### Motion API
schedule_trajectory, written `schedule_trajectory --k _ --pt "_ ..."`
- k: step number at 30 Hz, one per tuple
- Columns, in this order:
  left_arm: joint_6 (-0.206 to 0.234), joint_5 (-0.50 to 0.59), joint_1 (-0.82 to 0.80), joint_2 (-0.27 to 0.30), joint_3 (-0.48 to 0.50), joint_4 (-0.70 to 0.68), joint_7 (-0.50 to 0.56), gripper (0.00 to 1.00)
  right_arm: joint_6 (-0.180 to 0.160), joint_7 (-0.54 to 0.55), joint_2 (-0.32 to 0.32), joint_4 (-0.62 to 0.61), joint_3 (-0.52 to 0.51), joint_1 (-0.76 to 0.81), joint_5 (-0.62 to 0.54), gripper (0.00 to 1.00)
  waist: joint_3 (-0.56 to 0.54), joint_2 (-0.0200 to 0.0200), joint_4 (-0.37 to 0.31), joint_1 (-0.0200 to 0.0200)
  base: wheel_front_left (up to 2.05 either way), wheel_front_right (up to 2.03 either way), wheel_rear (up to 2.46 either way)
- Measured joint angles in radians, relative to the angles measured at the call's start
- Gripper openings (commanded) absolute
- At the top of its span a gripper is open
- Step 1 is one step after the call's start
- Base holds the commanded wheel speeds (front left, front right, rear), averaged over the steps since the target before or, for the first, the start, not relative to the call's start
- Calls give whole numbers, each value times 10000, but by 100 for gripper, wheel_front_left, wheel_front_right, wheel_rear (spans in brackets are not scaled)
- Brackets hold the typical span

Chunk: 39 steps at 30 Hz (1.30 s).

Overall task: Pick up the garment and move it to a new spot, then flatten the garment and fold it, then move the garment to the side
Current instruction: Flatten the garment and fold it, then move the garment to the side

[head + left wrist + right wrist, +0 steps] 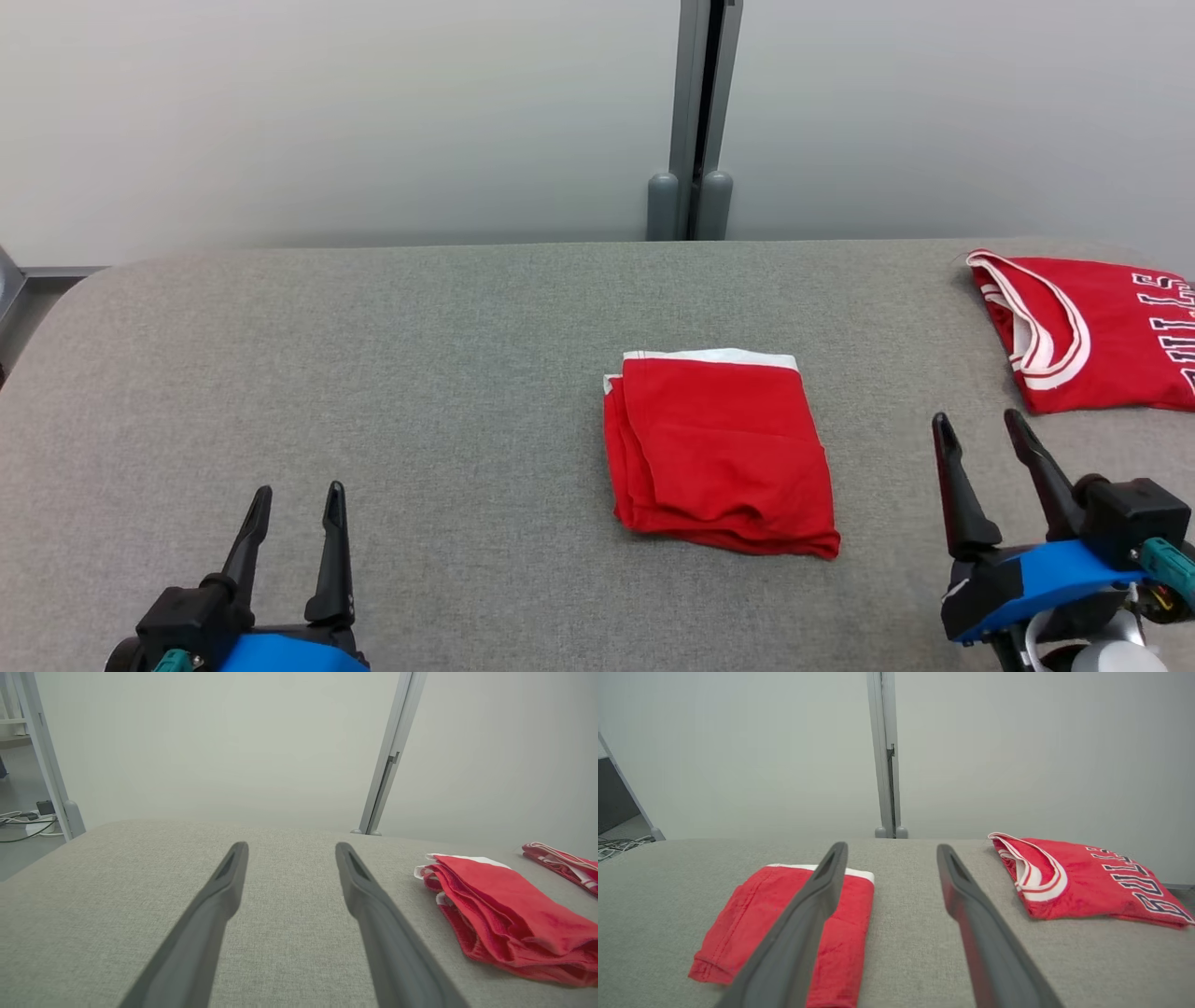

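Okay, two red items on worktop point(373, 355): one folded garment point(719, 453) about mid-worktop, one jersey point(1102, 331) at the far right corner. Two grippers, both spread wide and empty, fingers aimed at the far edge: left gripper point(299, 488) near-left, right gripper point(977, 416) near-right, clear of garment.

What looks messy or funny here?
Nothing much. The folded red garment lies flat on the grey table; only its layers fan out slightly along its left edge. The red Bulls jersey sits folded at the far right.
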Motion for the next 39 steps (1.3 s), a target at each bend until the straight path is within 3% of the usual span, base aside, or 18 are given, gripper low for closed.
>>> schedule_trajectory --k 28,33,39 --pt "364 -245 216 196 -25 -305 332 100 -2 -190 0 779 -155 310 328 100 -290 0 -119 1 0 0 0" --pt "382 -309 225 211 -71 -462 397 100 -2 401 2 821 117 81 251 100 -162 0 -58 1 0 0 0" --pt "378 -311 80 205 -182 -566 405 100 0 2109 -23 982 190 -1335 378 100 128 2 175 2 0 0 0"
